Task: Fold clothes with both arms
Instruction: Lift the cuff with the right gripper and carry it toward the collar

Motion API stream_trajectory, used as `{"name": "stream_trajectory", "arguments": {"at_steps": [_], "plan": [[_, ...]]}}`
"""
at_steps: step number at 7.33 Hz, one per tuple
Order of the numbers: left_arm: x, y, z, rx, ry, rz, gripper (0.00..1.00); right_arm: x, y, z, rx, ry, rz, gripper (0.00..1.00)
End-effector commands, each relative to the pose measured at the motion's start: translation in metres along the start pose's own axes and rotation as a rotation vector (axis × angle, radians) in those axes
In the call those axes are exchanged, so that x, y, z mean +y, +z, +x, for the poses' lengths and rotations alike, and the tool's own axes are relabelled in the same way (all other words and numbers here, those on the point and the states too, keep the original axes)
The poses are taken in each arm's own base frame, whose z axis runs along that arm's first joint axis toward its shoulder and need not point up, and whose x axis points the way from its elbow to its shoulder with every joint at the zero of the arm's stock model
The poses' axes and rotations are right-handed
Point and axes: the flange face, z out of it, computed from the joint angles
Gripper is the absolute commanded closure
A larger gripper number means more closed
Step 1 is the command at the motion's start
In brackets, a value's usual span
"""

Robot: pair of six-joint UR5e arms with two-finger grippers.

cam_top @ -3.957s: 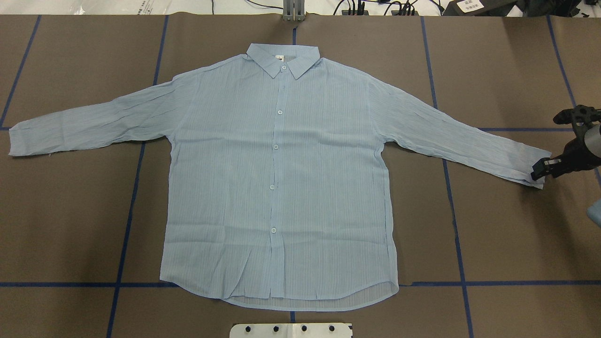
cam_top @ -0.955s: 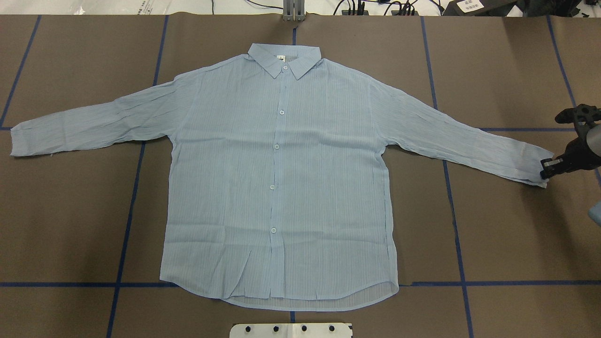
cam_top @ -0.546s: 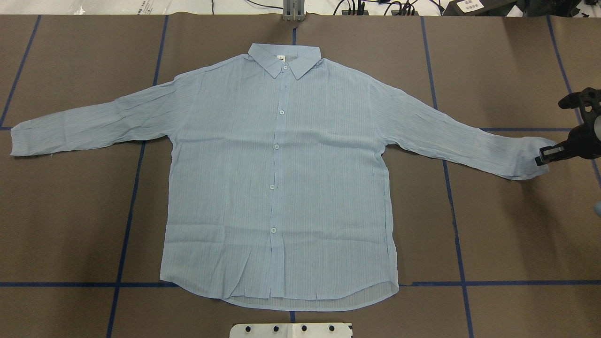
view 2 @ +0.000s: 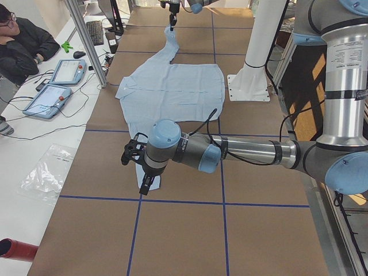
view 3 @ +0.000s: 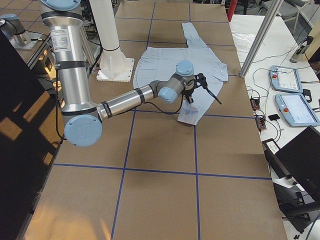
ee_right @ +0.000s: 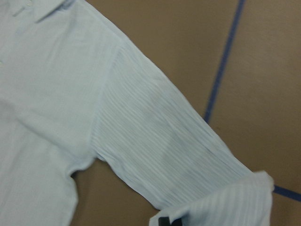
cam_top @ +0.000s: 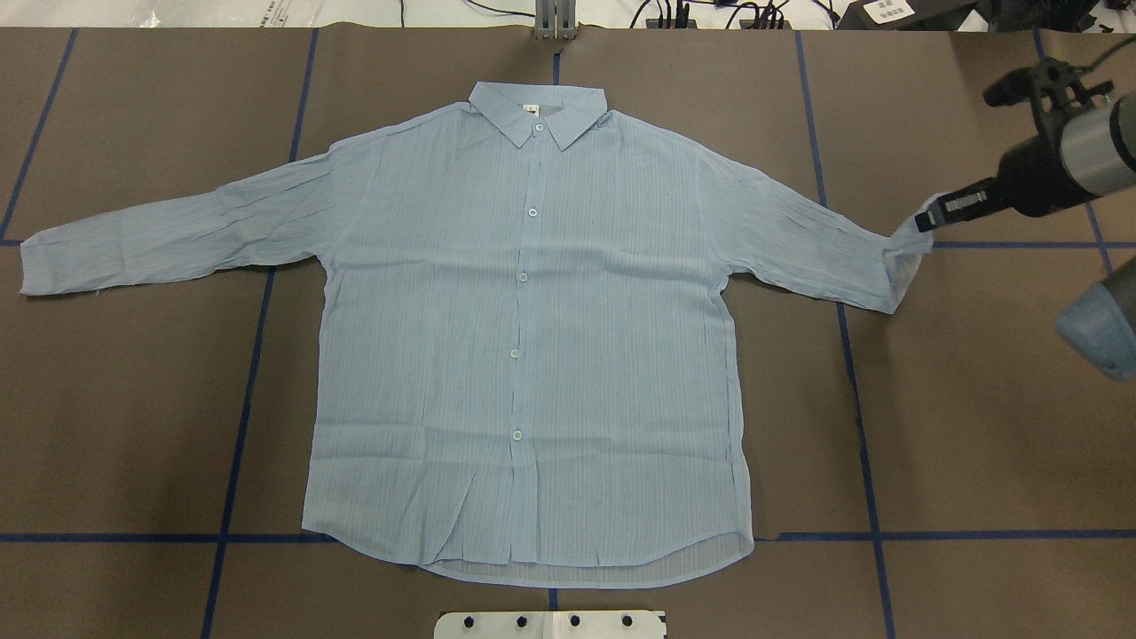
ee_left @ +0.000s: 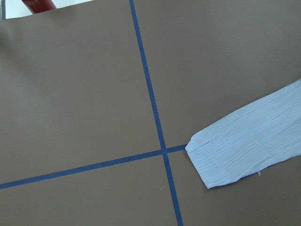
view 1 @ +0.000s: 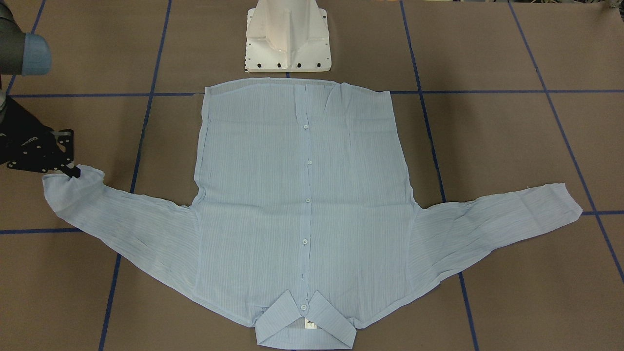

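One cuff (cam_top: 905, 259) of the light blue striped shirt (cam_top: 532, 355) is up off the table (cam_top: 976, 444), and we see the right gripper (cam_top: 925, 223) clenched on it near the table's right edge. The end of that sleeve (cam_top: 799, 244) hangs folded below the fingers. The rest of the shirt lies flat and buttoned, front up, in the middle of the table. Its collar (cam_top: 537, 111) points toward the far edge and its hem sits close to the white pedestal base (view 1: 287, 39) at the robot's edge. The other sleeve (cam_top: 133, 240) lies flat and reaches toward the left edge. In the left wrist view, its end (ee_left: 225, 157) stops just beside a crossing of blue tape lines (ee_left: 164, 150). The left gripper (view 2: 144, 185) hangs over the table near that sleeve end, and we cannot tell whether its jaws are parted or pressed together.
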Motion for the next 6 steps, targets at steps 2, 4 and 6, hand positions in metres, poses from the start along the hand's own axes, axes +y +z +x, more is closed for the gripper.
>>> {"name": "stream_trajectory", "arguments": {"at_steps": [2, 4, 6], "plan": [[0.002, 0.004, -0.004, -0.001, -0.004, -0.009, 0.01, -0.134, 0.042, -0.208, -0.044, 0.030, -0.004, 1.00], [0.003, 0.006, -0.006, -0.001, -0.002, -0.013, 0.01, -0.193, 0.073, -0.301, -0.024, -0.006, 0.016, 1.00], [0.005, 0.009, -0.009, -0.001, -0.012, -0.019, 0.01, -0.219, 0.122, -0.363, -0.023, -0.054, 0.051, 1.00]]}}
